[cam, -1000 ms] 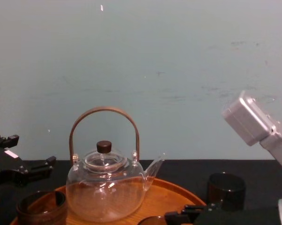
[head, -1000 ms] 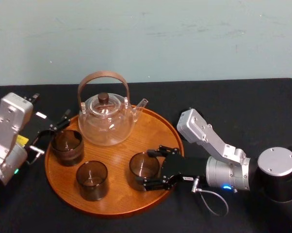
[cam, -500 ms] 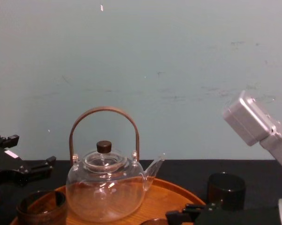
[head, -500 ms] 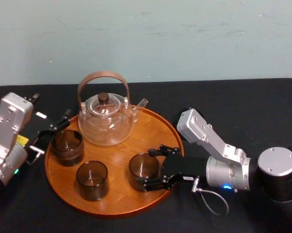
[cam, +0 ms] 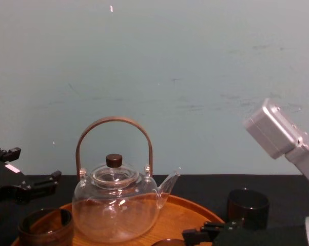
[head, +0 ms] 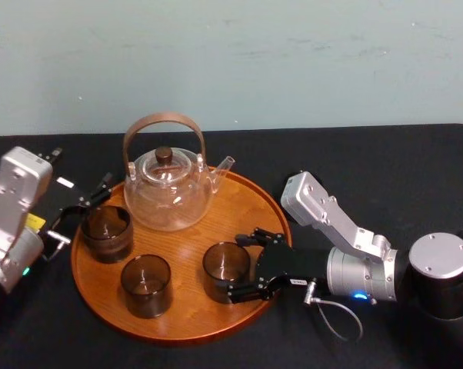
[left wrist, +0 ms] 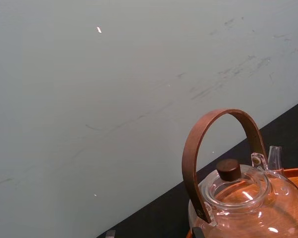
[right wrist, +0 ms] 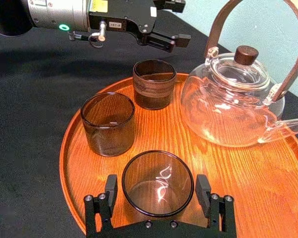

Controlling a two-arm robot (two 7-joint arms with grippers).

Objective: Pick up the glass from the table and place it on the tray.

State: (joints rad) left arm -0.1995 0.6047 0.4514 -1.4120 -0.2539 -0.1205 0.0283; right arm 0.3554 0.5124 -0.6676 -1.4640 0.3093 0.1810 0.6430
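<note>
A smoky glass (head: pixel 227 269) (right wrist: pixel 158 183) stands upright on the round wooden tray (head: pixel 181 327) (right wrist: pixel 268 183), near its right side. My right gripper (head: pixel 248 265) (right wrist: pixel 157 191) is open, with one finger on either side of this glass and a thin gap showing at one finger. Two more glasses (head: pixel 107 231) (head: pixel 146 284) stand on the tray's left half. A further dark glass (cam: pixel 248 207) sits on the black table right of the tray. My left gripper (head: pixel 81 214) (right wrist: pixel 164 22) hangs open and empty just left of the tray.
A clear glass teapot (head: pixel 168 192) (right wrist: pixel 233 99) (cam: pixel 116 210) with a brown hoop handle occupies the tray's far side. Black cloth covers the table (head: pixel 385 165). A pale wall stands behind.
The right gripper's fingers have spread a little away from the glass, which stays standing on the tray. The left arm has not moved.
</note>
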